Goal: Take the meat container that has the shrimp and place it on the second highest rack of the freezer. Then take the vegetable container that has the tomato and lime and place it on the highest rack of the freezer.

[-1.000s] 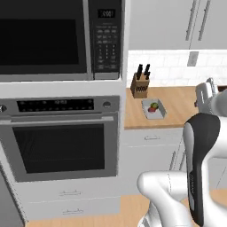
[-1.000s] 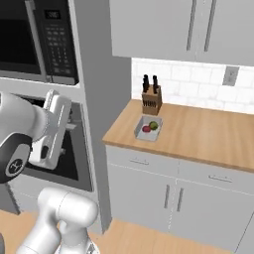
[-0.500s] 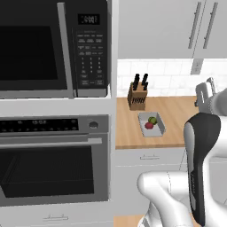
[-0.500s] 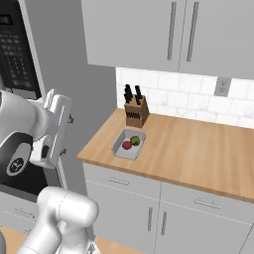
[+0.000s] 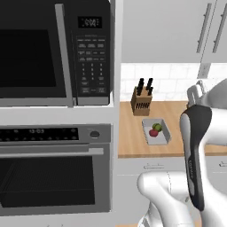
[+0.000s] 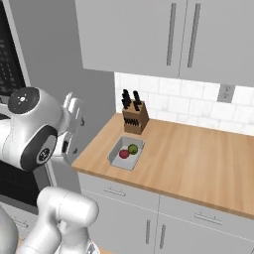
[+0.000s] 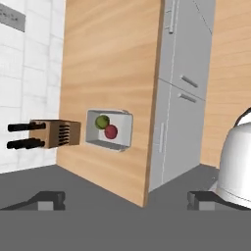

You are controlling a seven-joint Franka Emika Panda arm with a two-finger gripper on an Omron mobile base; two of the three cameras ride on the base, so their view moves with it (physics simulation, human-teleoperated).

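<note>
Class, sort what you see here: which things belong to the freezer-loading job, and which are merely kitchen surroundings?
Belongs to the job:
vegetable container
tomato
lime
gripper, open and empty

Just surroundings:
knife block
microwave
wall oven
counter

You are in a home kitchen — a rendered one. At ten o'clock a black microwave (image 5: 53,51) sits above a built-in wall oven (image 5: 53,170). At two o'clock a wooden countertop (image 6: 198,158) carries a knife block (image 6: 135,116), backed by white tile (image 6: 163,96), with grey cabinets (image 6: 149,37) overhead — drawers below.
</note>
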